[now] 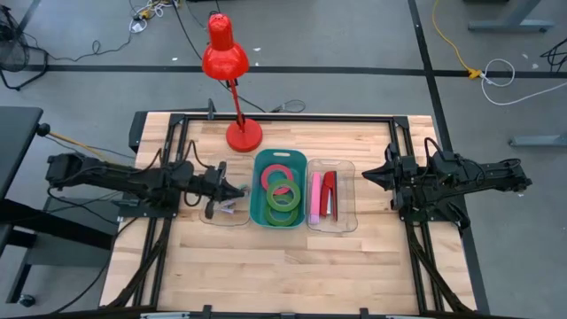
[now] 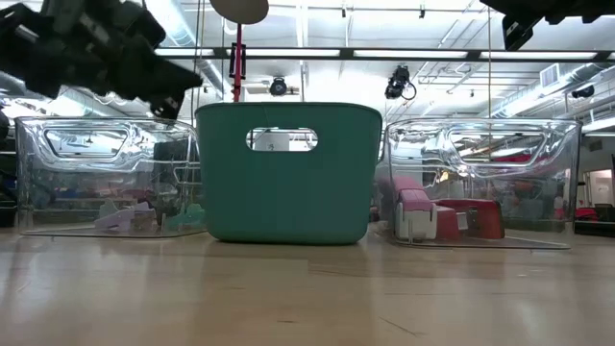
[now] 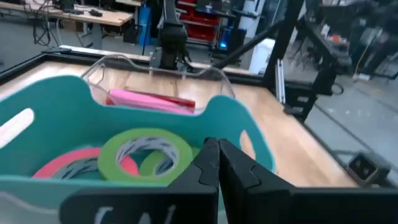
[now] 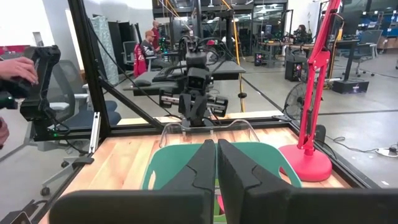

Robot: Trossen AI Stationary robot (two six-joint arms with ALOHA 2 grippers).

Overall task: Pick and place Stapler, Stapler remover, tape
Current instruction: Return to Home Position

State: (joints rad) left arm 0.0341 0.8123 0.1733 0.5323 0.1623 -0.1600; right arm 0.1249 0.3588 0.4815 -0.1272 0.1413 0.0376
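Mid-tabletop (image 1: 283,275), three bins sat in a row from left to right. The red stapler (image 1: 330,195) lay in the right clear bin (image 1: 332,229), just beside a pink item (image 1: 315,197), likely a second stapler. The green tape (image 1: 284,198) and red tape (image 1: 279,175) lay in the teal bin (image 1: 257,190) in the middle. The left clear bin (image 1: 205,217) held small pale and dark bits that I took for the stapler remover (image 1: 227,208); they were too small to be sure. I saw none of the task's things outside a bin, so I judged the sorting done and the step in hand to be the return home.

The left gripper (image 1: 236,190) hung over the left clear bin. In its wrist view the fingers (image 3: 233,171) were pressed together with nothing between them. The right gripper (image 1: 367,176) sat near the right edge of the tabletop, apart from the right clear bin. Its fingers (image 4: 199,168) were also pressed together and empty.

For the next move, I judged the left arm needed no lift, since it already cleared the bin wall. It should draw back toward the left edge, jaws kept together, so nothing caught the rim or tipped the bin. The right arm looked close to parked and needed little. The red lamp (image 1: 225,58) at the back edge stood away from both paths.
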